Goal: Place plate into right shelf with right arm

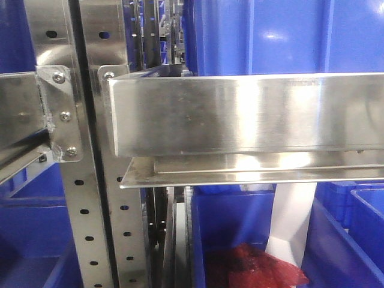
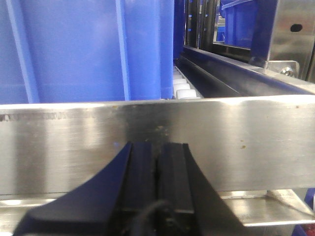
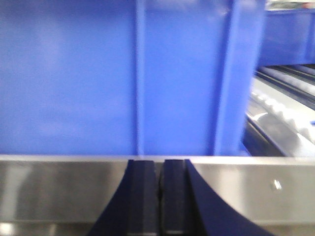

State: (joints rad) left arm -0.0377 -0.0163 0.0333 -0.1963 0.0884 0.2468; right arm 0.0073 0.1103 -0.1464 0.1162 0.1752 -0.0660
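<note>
A storeroom or warehouse: steel racking (image 1: pixel 240 114) with roller tracks (image 2: pixel 184 88) holding blue bins (image 1: pixel 282 36).

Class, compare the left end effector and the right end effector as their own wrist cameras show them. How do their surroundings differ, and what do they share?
Behind the left end effector, white rollers and a dark channel show beside the blue bin; behind the right end effector, the blue bin fills nearly everything. A thin dark cable crosses the left one's base; none shows on the right. Both are black, shut, empty, facing a steel rail.

Front rail (image 1: pixel 252 114) of the right shelf spans the frame. Blue bin (image 1: pixel 270 36) above it, another blue bin (image 1: pixel 252 240) below holding red crumpled material (image 1: pixel 255 267). Punched uprights (image 1: pixel 84 228) left of rail.
</note>
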